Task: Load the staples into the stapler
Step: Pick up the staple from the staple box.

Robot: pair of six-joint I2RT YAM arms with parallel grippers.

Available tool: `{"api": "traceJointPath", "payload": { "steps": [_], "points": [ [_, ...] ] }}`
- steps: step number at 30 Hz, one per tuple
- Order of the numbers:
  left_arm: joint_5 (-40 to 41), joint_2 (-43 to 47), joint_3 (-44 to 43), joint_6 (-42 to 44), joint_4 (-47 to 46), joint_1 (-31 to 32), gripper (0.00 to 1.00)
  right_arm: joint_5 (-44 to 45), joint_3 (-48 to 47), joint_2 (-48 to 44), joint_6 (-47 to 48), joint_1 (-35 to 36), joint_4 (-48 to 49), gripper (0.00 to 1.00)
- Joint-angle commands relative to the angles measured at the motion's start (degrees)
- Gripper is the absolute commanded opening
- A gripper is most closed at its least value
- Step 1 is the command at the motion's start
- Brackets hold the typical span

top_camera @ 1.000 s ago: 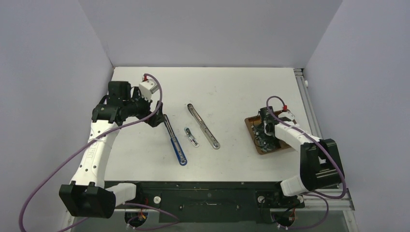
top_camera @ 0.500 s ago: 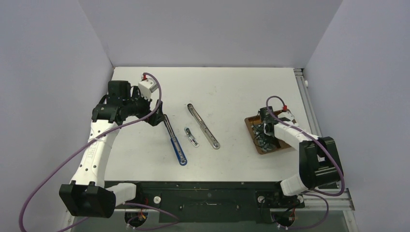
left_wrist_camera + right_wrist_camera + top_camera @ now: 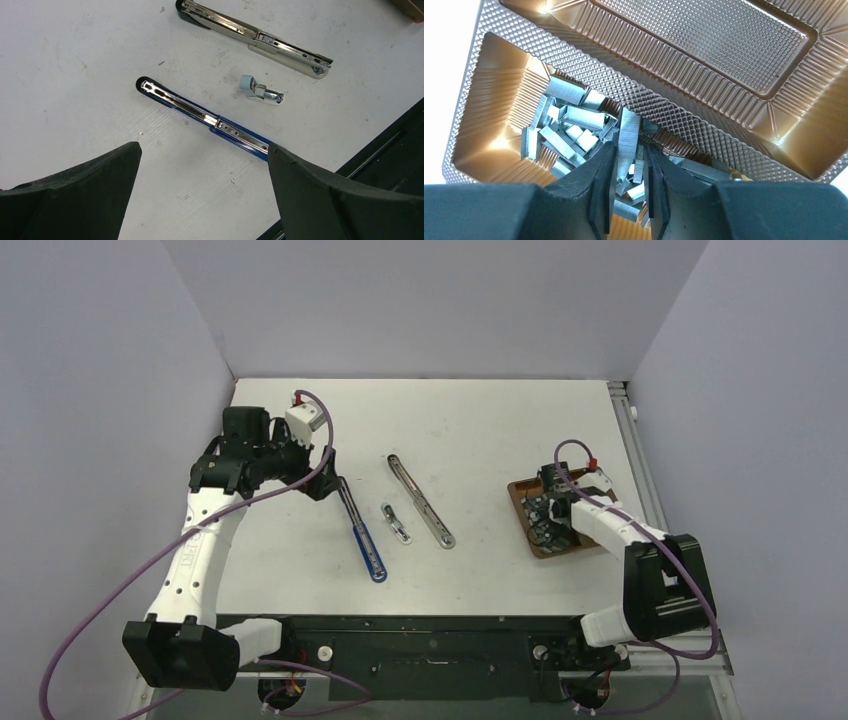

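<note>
The staples (image 3: pixel 569 117) lie heaped in one compartment of a gold tray (image 3: pixel 520 492) near the table's (image 3: pixel 480 420) right edge. The right gripper (image 3: pixel 630 150) is dipped into the heap, probably to lift one strip. Its jaws are nearly together with a strip upright between them; I cannot tell whether they pinch it yet.

The blue stapler (image 3: pixel 205 120) lies opened flat left of centre, magazine up, ready for loading. A cream stapler (image 3: pixel 255 37) and a small grey-capped metal part (image 3: pixel 260 91) lie beside it. The left gripper (image 3: pixel 202 150) hangs over the blue stapler with jaws spread wide, likely to steady it.

Since a second ago the right jaws have narrowed sharply. The left arm and both staplers are unchanged.
</note>
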State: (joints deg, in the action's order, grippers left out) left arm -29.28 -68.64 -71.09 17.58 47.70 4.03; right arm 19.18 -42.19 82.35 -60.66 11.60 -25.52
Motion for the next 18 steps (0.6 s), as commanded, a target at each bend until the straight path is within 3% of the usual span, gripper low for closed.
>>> {"api": "traceJointPath", "payload": {
  "steps": [1,11,18],
  "points": [
    [0.13,1.01,-1.77,-0.27,-2.46,-0.25,0.96,2.27,0.51,-3.59,0.61,-0.37,-0.90,0.15],
    [0.27,1.25,-1.68,-0.27,-2.53,-0.25,0.96,2.38,-0.99,-4.95,1.76,0.49,-2.02,0.09],
    [0.40,1.36,-1.74,-0.22,-2.61,-0.25,0.96,6.41,-5.26,-7.54,1.84,8.41,-6.67,0.09]
  ]
}}
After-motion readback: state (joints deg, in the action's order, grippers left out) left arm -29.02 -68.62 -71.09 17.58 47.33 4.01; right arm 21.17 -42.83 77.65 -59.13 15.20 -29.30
